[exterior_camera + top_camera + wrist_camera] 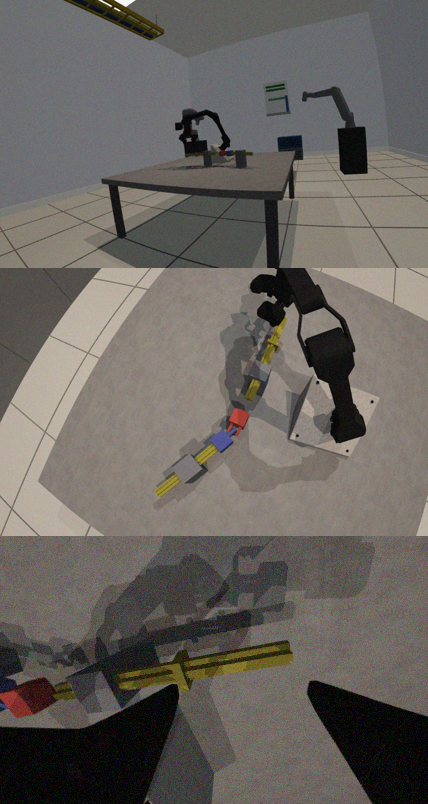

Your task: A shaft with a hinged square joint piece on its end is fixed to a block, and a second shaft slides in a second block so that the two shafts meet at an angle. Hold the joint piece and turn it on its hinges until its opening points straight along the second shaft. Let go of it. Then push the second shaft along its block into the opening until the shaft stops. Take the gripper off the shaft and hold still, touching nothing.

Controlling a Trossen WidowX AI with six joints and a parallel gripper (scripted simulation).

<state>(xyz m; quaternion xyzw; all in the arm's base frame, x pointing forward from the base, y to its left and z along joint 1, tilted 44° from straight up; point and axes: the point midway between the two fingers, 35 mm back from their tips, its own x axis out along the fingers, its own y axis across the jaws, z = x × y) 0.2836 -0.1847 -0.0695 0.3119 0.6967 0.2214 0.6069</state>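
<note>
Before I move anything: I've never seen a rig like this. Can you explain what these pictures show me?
The machine is one black arm ending in a two-fingered gripper. One picture looks down from above; one looks across the room at the table; one is from the wrist, with the dark fingers at its lower corners.

Two grey blocks stand on the table, each carrying a yellow shaft. The fixed shaft ends in a blue piece, with the red joint piece hinged to it. The sliding shaft has a crosspiece and comes at an angle; a gap shows between it and the red piece.

The gripper is open and holds nothing.
</note>
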